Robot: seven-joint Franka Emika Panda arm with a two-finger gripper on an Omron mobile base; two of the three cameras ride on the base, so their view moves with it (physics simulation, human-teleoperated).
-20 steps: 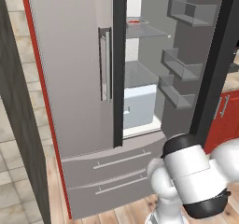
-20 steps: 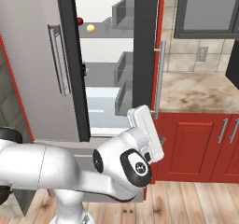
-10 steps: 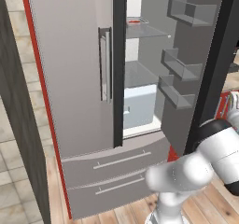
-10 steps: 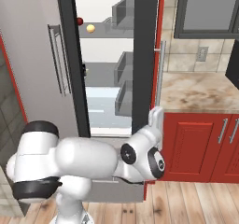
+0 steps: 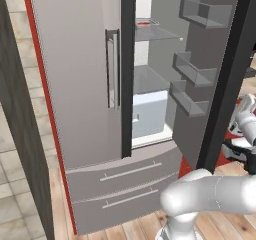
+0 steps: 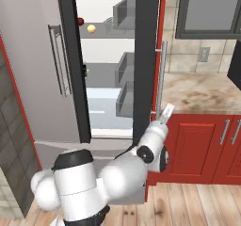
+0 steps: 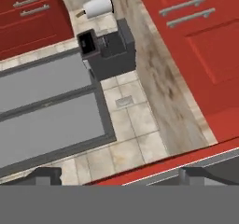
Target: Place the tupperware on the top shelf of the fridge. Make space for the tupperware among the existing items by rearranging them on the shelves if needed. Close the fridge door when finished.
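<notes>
The fridge (image 5: 85, 84) stands with 1 door open, and the tupperware (image 5: 148, 22) is seen already on the top shelf (image 5: 156, 33). The pincer (image 7: 119, 175) is spread wide and empty beside the bench (image 6: 202, 92). Closing the door is judged to remain.

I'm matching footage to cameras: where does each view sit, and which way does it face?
Left base view: behind the arm's left, facing the tall grey fridge, right door open; white arm lower right.
Right base view: behind the arm's right, facing the fridge interior and red lower cabinets; white arm rises lower left.
Hand view: on the hand, aimed at a beige stone counter and a dark coffee machine; open gripper at bottom.
Both base views share the fridge.
</notes>
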